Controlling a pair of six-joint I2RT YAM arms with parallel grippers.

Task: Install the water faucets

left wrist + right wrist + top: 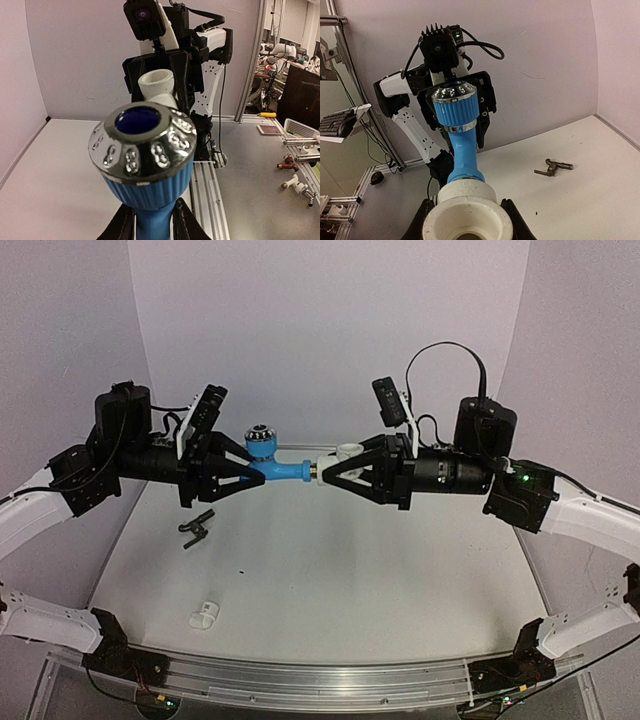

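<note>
From above, the left fingers (236,458) are clenched on the blue tap (282,471), which is held in the air above the surface (330,580), about midway between the two arms. The tap lies level, with its stem pointing right and its ribbed knob turned upward. The right fingers (348,485) are clamped on a white pipe fitting (327,464), and the end of the stem meets this fitting; how far it sits inside cannot be told. On the surface below the left arm lies a small dark metal piece (197,528). A second white fitting (203,614) lies nearer the front edge.

The left wrist camera looks along the tap (145,165). Its silver-capped knob fills the middle, and the fingers (124,225) press on the blue body from both sides. The white fitting (156,82) shows just behind it.

In the right wrist view the fingers (512,222) close around the white fitting (467,212). The tap (461,145) rises from it. The dark metal piece (553,168) lies on the surface (590,200), well to the right.
</note>
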